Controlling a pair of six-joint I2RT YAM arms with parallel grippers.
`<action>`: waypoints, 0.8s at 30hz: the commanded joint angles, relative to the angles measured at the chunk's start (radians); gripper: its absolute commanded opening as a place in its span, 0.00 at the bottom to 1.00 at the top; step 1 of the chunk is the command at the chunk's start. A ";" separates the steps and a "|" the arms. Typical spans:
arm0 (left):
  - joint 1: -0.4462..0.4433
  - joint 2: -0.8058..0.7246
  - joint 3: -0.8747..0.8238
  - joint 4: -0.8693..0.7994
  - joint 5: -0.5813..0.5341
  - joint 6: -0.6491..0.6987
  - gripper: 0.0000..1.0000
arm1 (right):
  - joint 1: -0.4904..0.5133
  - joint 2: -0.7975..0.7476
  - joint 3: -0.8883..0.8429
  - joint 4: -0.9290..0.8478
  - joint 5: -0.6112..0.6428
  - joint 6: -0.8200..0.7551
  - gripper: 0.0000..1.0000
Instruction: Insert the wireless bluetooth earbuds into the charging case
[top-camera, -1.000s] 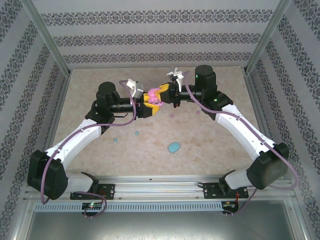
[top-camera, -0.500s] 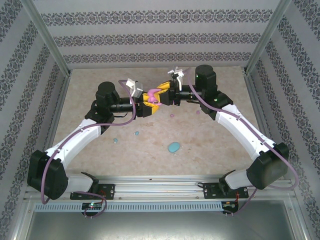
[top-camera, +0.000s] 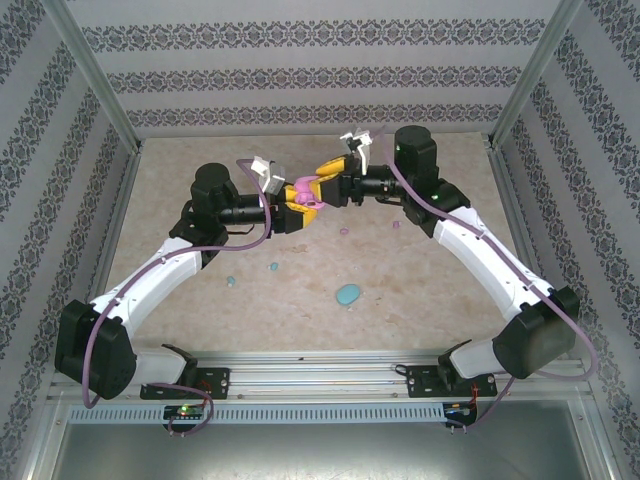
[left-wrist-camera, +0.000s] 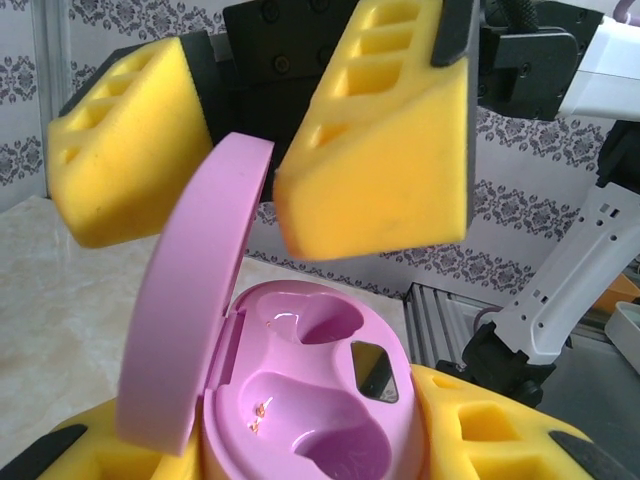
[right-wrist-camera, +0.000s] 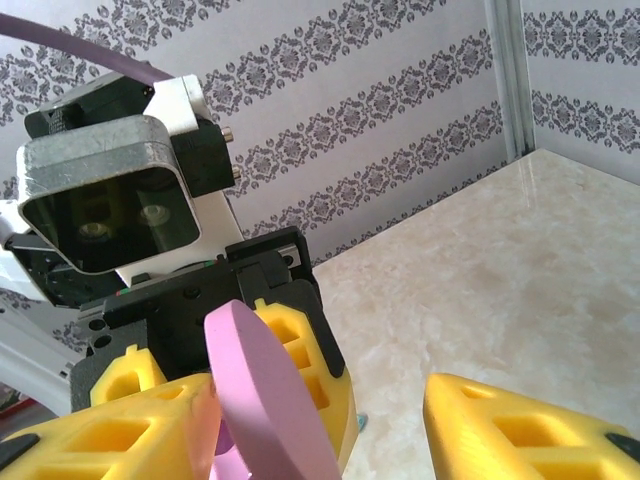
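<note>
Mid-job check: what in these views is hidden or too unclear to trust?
- Top external: the pink case is mostly covered by the left gripper and right gripper.
- Top external: the loose earbuds are too small to judge orientation.
- Left wrist: the case's front is cut off by the bottom edge.
- Right wrist: the open lid hides the case's inside.
</note>
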 joint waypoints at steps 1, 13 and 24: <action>0.017 -0.008 -0.002 0.007 -0.021 -0.007 0.27 | -0.015 -0.035 0.037 -0.051 0.039 0.069 0.58; 0.038 -0.022 -0.033 -0.057 -0.066 0.050 0.27 | -0.104 -0.107 0.048 -0.275 0.160 0.245 0.57; 0.041 -0.013 -0.062 -0.073 -0.108 0.099 0.27 | -0.127 0.010 -0.087 -0.341 0.414 0.468 0.47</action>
